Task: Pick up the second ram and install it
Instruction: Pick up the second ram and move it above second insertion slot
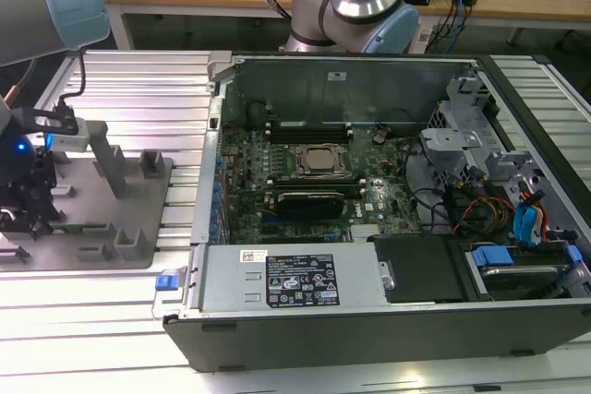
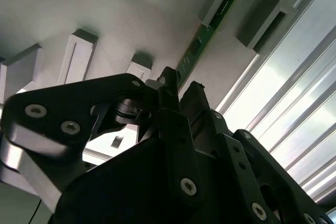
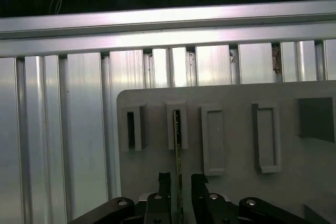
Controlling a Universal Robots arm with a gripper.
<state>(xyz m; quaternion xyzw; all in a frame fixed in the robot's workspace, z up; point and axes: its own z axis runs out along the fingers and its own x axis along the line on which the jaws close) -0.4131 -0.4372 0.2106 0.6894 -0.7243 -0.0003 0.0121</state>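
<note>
The second ram [image 3: 178,145] is a thin green stick standing on edge in a slot of the grey holder plate [image 3: 236,108]. The second wrist view shows it [image 2: 202,40] running away from the fingertips into its holder. My gripper [image 3: 180,179] is open and straddles the near end of the ram, one black finger [image 3: 164,182] on each side with a small gap to the board. Seen from the second wrist view, the gripper [image 2: 181,85] sits just over the stick. In the exterior view the gripper [image 1: 37,191] hangs over the grey holder plate [image 1: 102,219] at the exterior view's left.
The open computer case [image 1: 277,71] lies to the exterior view's right of the plate, with the silver processor socket [image 1: 321,161] and long black memory slots [image 1: 309,126] on its motherboard. Raised grey blocks [image 1: 115,168] stand on the plate. Ribbed aluminium table [image 3: 63,129] surrounds it.
</note>
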